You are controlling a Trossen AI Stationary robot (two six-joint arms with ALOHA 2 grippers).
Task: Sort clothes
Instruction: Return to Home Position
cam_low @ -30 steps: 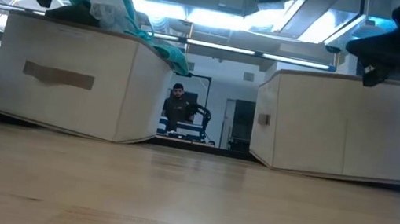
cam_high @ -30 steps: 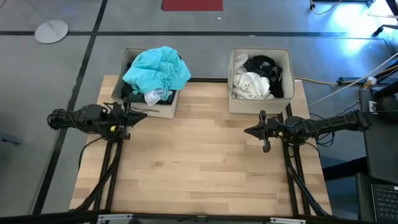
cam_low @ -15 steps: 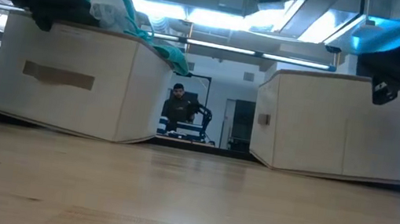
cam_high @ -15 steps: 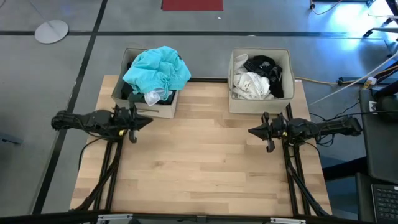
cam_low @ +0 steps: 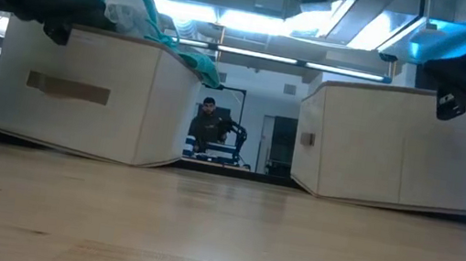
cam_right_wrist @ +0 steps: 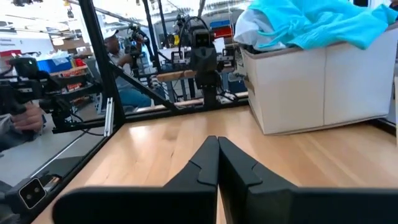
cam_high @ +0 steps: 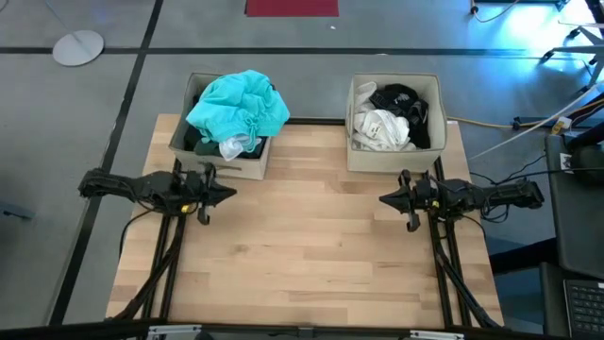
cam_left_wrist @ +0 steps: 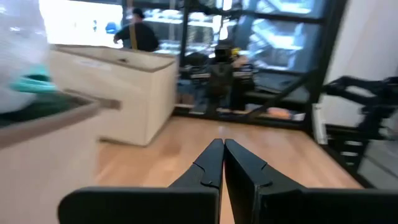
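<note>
The left beige fabric box (cam_high: 224,162) at the table's far left holds a heaped turquoise garment (cam_high: 239,104) over white and dark pieces (cam_high: 229,144). The right beige box (cam_high: 394,156) holds white (cam_high: 382,128) and black clothes (cam_high: 401,97). My left gripper (cam_high: 230,192) is shut and empty just in front of the left box. My right gripper (cam_high: 384,199) is shut and empty in front of the right box. Both hover above the table and point toward its middle.
The wooden tabletop (cam_high: 302,255) stretches between and in front of the two arms. In the low view the two boxes (cam_low: 95,91) (cam_low: 393,145) stand at the far side with a gap between them, and a person (cam_low: 210,127) shows in the room beyond.
My left gripper has moved toward the table's near edge and a little toward its middle, away from the left box. My right gripper has moved slightly toward the table's right side. The clothes in both boxes have stayed put.
</note>
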